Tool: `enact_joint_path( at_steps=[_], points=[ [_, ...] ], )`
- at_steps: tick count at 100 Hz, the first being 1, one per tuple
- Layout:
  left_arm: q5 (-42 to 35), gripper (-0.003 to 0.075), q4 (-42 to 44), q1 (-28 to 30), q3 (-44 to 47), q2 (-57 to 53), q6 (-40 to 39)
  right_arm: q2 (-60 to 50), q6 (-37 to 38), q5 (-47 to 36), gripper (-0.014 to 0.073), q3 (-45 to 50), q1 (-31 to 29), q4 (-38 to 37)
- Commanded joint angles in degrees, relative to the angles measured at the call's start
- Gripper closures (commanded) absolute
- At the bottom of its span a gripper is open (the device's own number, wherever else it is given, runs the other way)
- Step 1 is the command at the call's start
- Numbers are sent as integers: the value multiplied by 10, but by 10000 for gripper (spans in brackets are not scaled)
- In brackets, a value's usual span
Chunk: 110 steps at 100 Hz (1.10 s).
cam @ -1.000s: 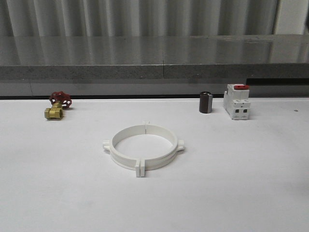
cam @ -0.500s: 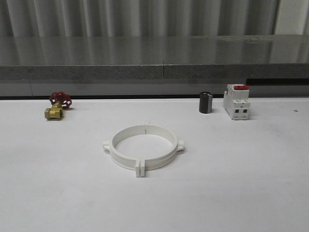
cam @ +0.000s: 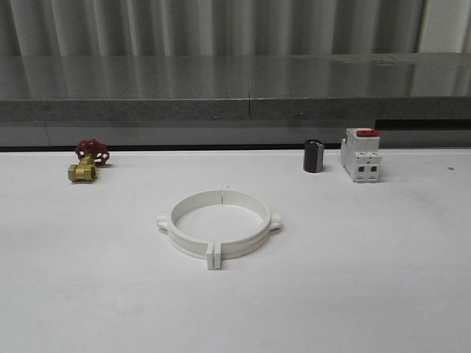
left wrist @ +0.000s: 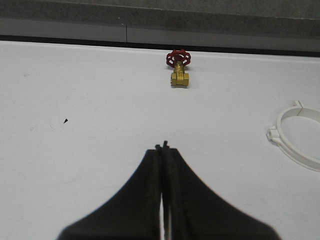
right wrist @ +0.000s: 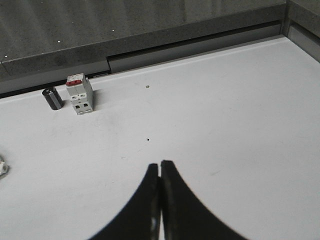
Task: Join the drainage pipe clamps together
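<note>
The left end effector (left wrist: pixel 162 146) has its fingers pressed together, holding nothing, and hangs over bare table (left wrist: pixel 75 115). The right end effector (right wrist: pixel 160 163) is likewise closed and empty, over open white surface.

Outward from the left one, the clamps (left wrist: pixel 298 137) lie off to its side and a little ahead, with a tab and an arc of the ring at the picture's edge; the brass valve (left wrist: pixel 179 67) with the red wheel stands further ahead by the back wall. From the right one, only a sliver of white (right wrist: pixel 2 168) at the picture's edge may be a clamp tab; it is too small to be sure. The breaker (right wrist: pixel 80 93) and the dark cylinder (right wrist: pixel 52 97) stand just beside each other near the wall.

The front view gives what the wrist views cannot: the two halves (cam: pixel 219 228) lie flat mid-table as a full ring, their end tabs meeting at a near seam and a far seam, side lugs pointing left and right. The seams run fore and aft, so each arm would take its own half from its own side. The ring sits slightly left of centre, so the left arm looks a little nearer.

By my reading the halves are already mated, or nearly so; whether the tabs are truly locked I cannot tell.
</note>
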Motion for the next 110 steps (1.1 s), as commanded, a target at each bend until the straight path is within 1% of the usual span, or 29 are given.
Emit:
enact_joint_path(
  at_steps=[1,27,37,45,56,64,68,75,76,77,79,84,90,98,110],
  points=[
    [-39,740,-5,1,-16,5,-1,2,-6,-36,711,-11,-3,-24],
    [-39,740,-5,1,-16,5,-1,2,-6,-37,711,-11,-3,-24],
    [-39,740,-5,1,-16,5,-1,2,-5,-60,711,-10,-3,-25],
    [-39,740,-5,1,-16,5,-1,2,-5,-143,711,9,-3,-23],
    [-39,740,-5,1,-16,5,-1,2,-5,-275,711,67,-5,-20],
    [-39,740,-5,1,-16,5,-1,2,-8,-334,711,119,-16,-2],
    [-39,740,-5,1,-16,5,-1,2,-18,-353,711,138,-28,20],
    [-39,740,-5,1,-16,5,-1,2,-68,-379,711,171,-55,73],
    [-39,740,-5,1,-16,5,-1,2,-91,-384,711,176,-62,85],
    [-39,740,-5,1,-16,5,-1,2,-91,-387,711,179,-65,91],
    [-39,740,-5,1,-16,5,-1,2,-123,-397,711,190,-75,109],
    [-39,740,-5,1,-16,5,-1,2,-173,-424,711,207,-97,150],
    [-39,740,-5,1,-16,5,-1,2,-220,-459,711,230,-116,176],
    [-39,740,-5,1,-16,5,-1,0,-230,-512,711,258,-129,193],
    [-39,740,-5,1,-16,5,-1,-9,-229,-575,711,304,-129,208]
  ],
)
